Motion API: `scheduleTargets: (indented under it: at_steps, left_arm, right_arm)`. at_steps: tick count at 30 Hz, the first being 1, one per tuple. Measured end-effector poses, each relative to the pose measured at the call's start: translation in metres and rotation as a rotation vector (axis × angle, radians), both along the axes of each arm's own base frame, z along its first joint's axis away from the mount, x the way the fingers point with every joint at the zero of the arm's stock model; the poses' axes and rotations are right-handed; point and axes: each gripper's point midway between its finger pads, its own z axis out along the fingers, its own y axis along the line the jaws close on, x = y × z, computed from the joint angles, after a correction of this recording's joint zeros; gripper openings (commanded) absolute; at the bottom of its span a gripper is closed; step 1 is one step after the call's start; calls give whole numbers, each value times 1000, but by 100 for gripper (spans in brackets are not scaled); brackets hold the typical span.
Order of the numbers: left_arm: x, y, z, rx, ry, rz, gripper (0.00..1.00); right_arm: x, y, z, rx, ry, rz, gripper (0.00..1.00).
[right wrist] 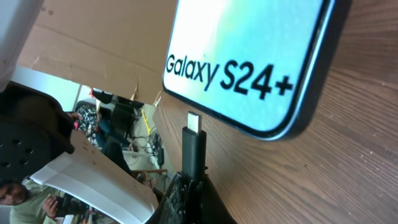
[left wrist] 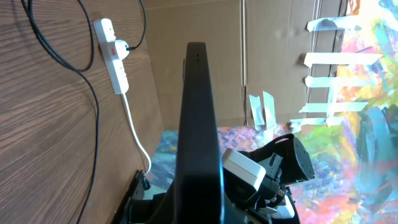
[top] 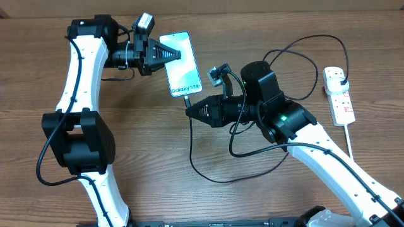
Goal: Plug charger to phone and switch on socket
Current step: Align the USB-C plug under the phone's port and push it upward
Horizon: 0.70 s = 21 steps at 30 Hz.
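The phone (top: 181,65), lit and reading "Galaxy S24+", is tilted above the table. My left gripper (top: 169,55) is shut on its upper left edge; the left wrist view shows the phone (left wrist: 198,124) edge-on between the fingers. My right gripper (top: 191,108) is shut on the charger's connector end (right wrist: 194,146), whose metal tip (right wrist: 196,120) points at the phone's bottom edge (right wrist: 273,130) with a small gap. The black charger cable (top: 208,170) loops over the table to a white plug in the white socket (top: 339,94) at the far right, also seen in the left wrist view (left wrist: 115,59).
The socket's white lead (top: 349,135) runs toward the table's front right edge. Cable loops (top: 303,57) lie between my right arm and the socket. Cardboard walls (left wrist: 199,25) stand behind the table.
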Motion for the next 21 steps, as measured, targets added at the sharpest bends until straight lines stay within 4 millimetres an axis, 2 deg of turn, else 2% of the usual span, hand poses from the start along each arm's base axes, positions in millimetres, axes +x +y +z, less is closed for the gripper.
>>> scheduleTargets:
  at_steps: [21]
  left_arm:
    - [0,0,0,0,2,1,4]
  right_arm:
    - [6,-2,-3,-22,-21,-29,4]
